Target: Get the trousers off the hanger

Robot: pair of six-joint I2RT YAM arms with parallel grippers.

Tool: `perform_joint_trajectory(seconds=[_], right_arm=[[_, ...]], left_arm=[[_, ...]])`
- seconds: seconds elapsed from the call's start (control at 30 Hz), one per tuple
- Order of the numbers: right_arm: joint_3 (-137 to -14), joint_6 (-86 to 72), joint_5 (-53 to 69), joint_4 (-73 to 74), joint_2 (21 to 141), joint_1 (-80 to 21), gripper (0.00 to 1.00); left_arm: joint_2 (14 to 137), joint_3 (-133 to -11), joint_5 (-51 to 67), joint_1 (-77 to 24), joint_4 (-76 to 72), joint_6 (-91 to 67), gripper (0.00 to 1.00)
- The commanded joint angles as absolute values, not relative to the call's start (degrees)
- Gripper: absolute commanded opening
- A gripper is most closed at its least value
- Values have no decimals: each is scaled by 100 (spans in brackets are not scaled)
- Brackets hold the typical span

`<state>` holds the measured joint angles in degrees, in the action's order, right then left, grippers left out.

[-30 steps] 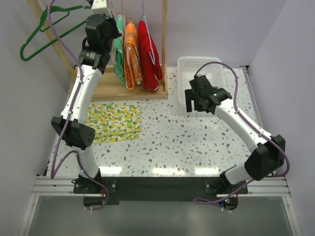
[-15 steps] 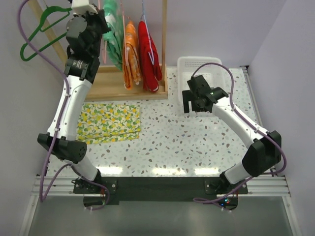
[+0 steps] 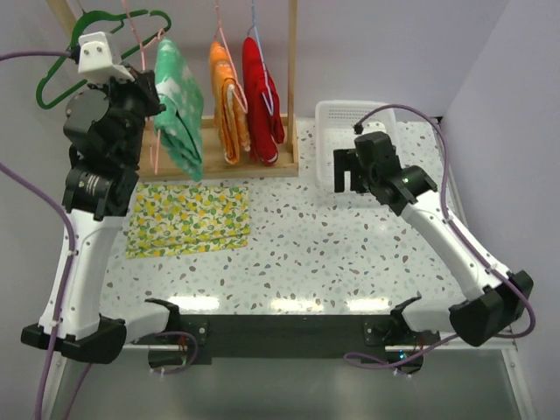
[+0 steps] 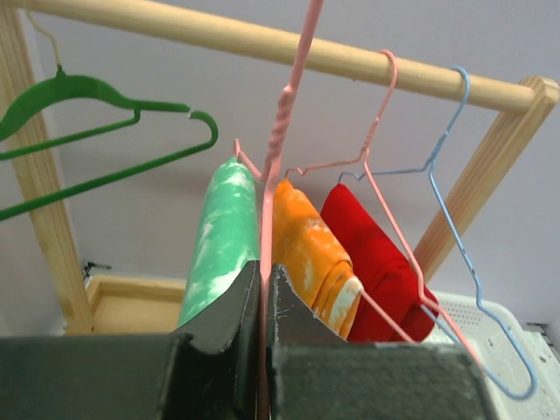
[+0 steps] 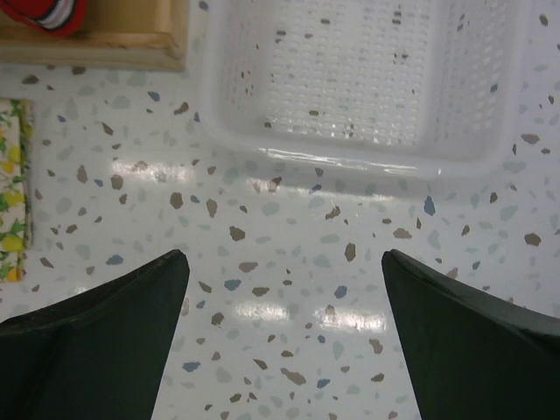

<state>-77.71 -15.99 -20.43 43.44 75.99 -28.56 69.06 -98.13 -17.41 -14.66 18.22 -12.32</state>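
- Your rack stands back left on the table; the basket sits right of it.
- The middle trousers and the right trousers hang side by side on its rod.
- The left trousers hang from the hanger in your left gripper.
- The flat cloth lies before the rack.

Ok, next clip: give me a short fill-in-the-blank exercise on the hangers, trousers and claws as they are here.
1. The left claw is shut on the wire hanger bearing the green trousers; that wire is ____.
2. The red trousers hang on a thin hanger coloured ____.
3. The right claw is ____, above the table beside the white basket.
4. The bare hanger with nothing on it is ____.

Missing words: pink; blue; open; green.
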Motion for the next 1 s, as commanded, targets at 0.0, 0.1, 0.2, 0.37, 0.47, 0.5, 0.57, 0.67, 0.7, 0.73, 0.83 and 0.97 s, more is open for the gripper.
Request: perform_joint_trajectory(seconds=[0.0, 0.1, 0.2, 0.37, 0.47, 0.5, 0.57, 0.67, 0.7, 0.73, 0.83, 0.97], right_arm=[[-7226, -1407, -1530, 3580, 6839, -3136, 94], [-6987, -1257, -1652, 3349, 6566, -3933, 87], [-6979, -1336, -2176, 3323, 6443, -4864, 84], [-6654, -1581, -3154, 2665, 6117, -6045, 84], [-6662, -1442, -3646, 1953, 6248, -6862, 84], [-6706, -1363, -3761, 1638, 6371, -7230, 84], [-6985, -994, -4051, 1364, 6861, -7583, 84], [-7416, -362, -4332, 775, 7625, -8172, 85], [-7522, -247, -4350, 443, 7794, -8330, 85], [-7602, -37, -4359, 257, 7979, -8393, 85], [-7787, 307, -4395, -596, 8472, -8516, 85], [-7989, 483, -4316, -1300, 8675, -8517, 85]], left_arm=[[6171, -9467, -1389, -1450, 1458, -1608, 0], [5810, -9263, -1292, -1450, 1939, -1731, 0], [5573, -9387, -1310, -1450, 2520, -1810, 0], [4985, -9106, -1695, -1450, 2961, -2284, 0], [4747, -8895, -1828, -1450, 3295, -2943, 0], [4703, -8834, -1828, -1450, 3426, -3136, 0], [4641, -8754, -1732, -1441, 3559, -3593, 0], [4711, -8815, -1635, -1441, 3892, -3867, 0], [4720, -8842, -1626, -1441, 3937, -3885, 0], [4737, -8894, -1609, -1441, 3937, -3841, 0], [4825, -9130, -1652, -1450, 4113, -3675, 0], [5036, -9509, -1810, -1441, 4437, -3446, 0]])
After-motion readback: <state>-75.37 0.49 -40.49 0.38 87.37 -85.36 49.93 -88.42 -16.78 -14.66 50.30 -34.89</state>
